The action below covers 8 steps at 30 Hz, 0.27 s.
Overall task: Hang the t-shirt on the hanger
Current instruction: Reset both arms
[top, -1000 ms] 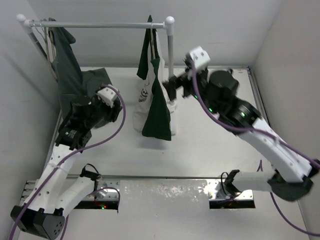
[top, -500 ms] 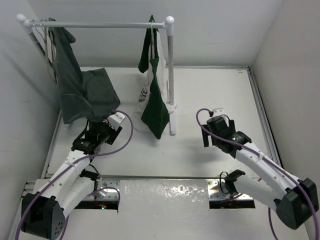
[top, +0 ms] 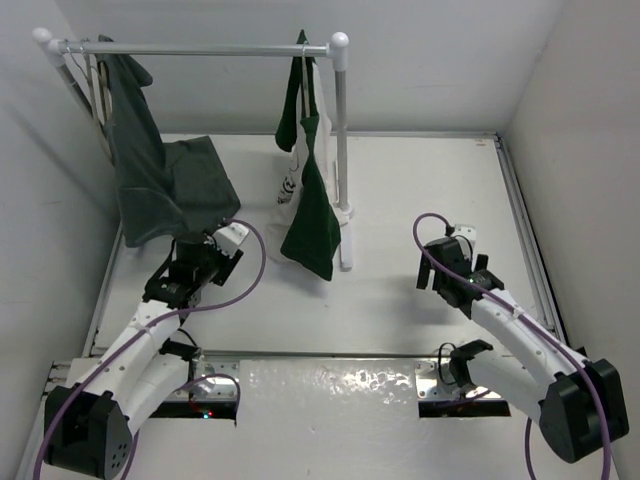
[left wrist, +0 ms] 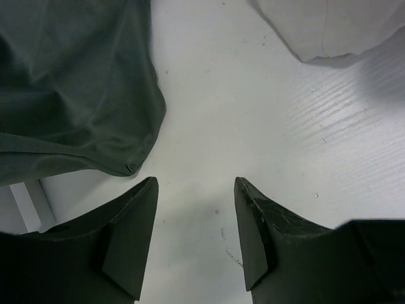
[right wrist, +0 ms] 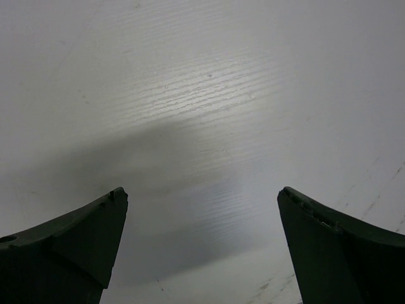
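Observation:
The dark green t-shirt (top: pixel 312 205) with its white panel hangs down from the rail beside the right post, its lower end near the table. The hook and part of the beige body of the hanger (top: pixel 303 47) show at the rail; the rest is under the cloth. My left gripper (top: pixel 212 252) sits low over the table, left of the t-shirt. Its fingers (left wrist: pixel 133 234) stand open over bare table, and the left gripper (left wrist: pixel 195 183) holds nothing. A white fold of cloth (left wrist: pixel 329 25) lies ahead to its right. My right gripper (top: pixel 436 272) is off to the right, wide open (right wrist: pixel 202 190) over bare table.
A larger grey-green garment (top: pixel 160 170) hangs from the rail's left end and spreads onto the table; its edge (left wrist: pixel 69 82) lies just ahead-left of my left fingers. The rack's rail (top: pixel 190 48) and right post (top: pixel 343 150) stand at the back. Walls close in on both sides.
Both arms have drawn back from the rack toward the near edge. The right gripper left the t-shirt, which now hangs free and has settled. The left arm pulled away from the grey-green garment.

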{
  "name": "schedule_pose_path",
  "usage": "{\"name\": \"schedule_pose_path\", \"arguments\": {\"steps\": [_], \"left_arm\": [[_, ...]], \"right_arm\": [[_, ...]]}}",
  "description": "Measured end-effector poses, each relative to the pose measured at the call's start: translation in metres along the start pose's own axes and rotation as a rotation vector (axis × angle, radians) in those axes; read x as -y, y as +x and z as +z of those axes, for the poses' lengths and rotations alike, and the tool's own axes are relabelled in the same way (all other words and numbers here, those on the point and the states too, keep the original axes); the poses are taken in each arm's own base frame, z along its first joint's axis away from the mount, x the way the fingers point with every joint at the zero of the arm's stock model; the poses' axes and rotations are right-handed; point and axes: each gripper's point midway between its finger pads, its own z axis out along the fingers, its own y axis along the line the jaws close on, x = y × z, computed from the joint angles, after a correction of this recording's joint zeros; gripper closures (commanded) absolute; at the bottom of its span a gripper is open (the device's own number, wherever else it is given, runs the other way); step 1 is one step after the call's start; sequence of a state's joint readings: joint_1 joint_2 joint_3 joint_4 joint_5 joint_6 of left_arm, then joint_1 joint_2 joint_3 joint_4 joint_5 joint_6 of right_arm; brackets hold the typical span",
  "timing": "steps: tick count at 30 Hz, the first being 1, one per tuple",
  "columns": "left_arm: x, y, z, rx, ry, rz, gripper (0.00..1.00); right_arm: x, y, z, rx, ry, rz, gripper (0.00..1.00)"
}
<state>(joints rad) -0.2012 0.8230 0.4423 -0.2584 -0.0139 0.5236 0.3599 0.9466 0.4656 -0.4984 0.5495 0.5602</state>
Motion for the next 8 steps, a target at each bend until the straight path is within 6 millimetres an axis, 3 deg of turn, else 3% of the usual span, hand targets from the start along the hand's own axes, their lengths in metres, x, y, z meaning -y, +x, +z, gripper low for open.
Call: {"name": "schedule_pose_path", "arguments": {"steps": [8], "left_arm": [[0.0008, 0.0018, 0.0014, -0.009, 0.004, 0.000, 0.51]], "right_arm": [[0.0026, -0.0091, -0.0025, 0.046, 0.015, 0.060, 0.01]]}}
